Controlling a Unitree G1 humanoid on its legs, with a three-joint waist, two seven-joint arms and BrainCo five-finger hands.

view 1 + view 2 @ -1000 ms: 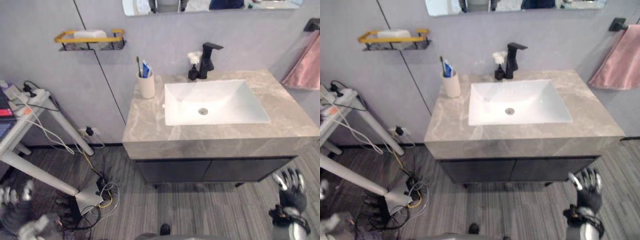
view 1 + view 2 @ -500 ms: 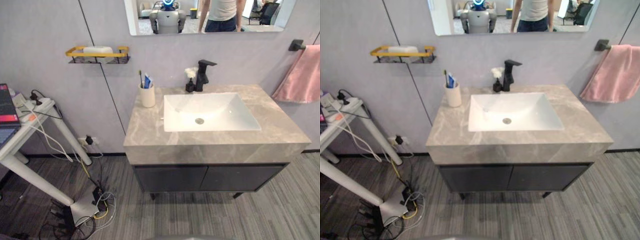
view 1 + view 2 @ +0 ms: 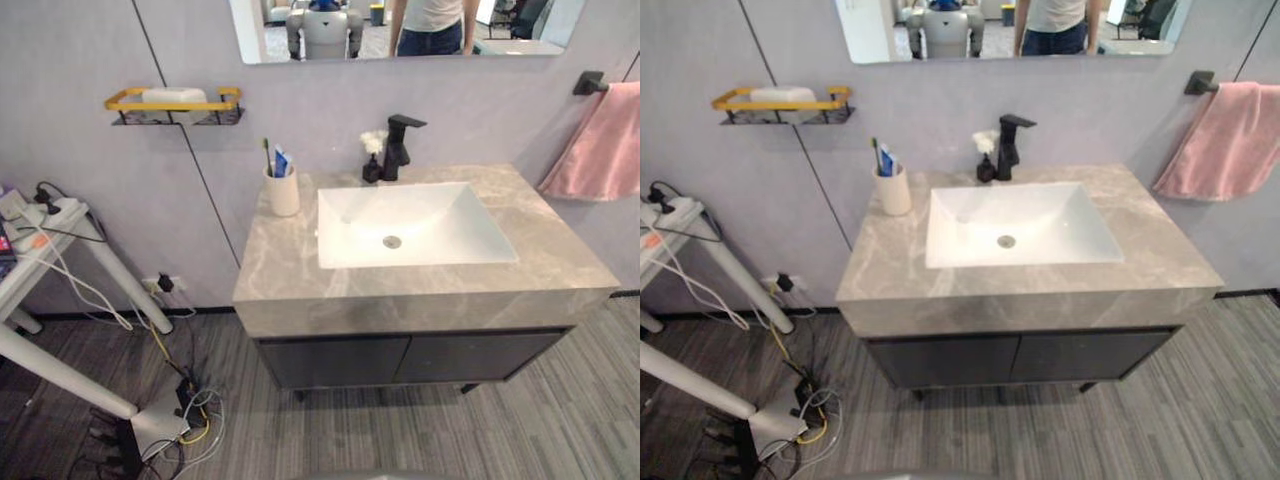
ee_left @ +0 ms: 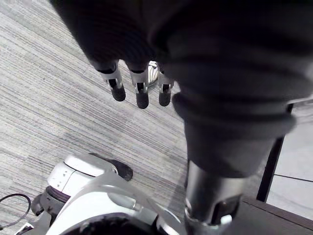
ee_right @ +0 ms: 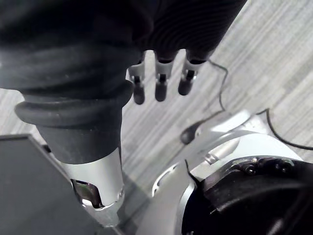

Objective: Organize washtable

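The washtable has a grey marble top [image 3: 290, 270] with a white sink [image 3: 410, 222] set in it. A black faucet [image 3: 399, 143] stands behind the sink, and a small dark bottle [image 3: 372, 166] with a white top is beside it. At the back left corner a cream cup [image 3: 284, 189] holds a toothbrush and a toothpaste tube. My left hand [image 4: 138, 88] hangs over the striped floor, fingers straight and holding nothing. My right hand [image 5: 159, 81] also hangs over the floor, fingers straight and empty.
A yellow wall shelf [image 3: 172, 103] left of the washtable carries a white object. A pink towel [image 3: 598, 145] hangs on the right wall. A white side table [image 3: 55, 250] with a power strip and cables stands at the left. Dark cabinet doors [image 3: 400, 358] sit under the top.
The head camera has lifted and shifted, so the whole scene sits differently. Both hands, at the lower corners one second ago, have left the eye views.
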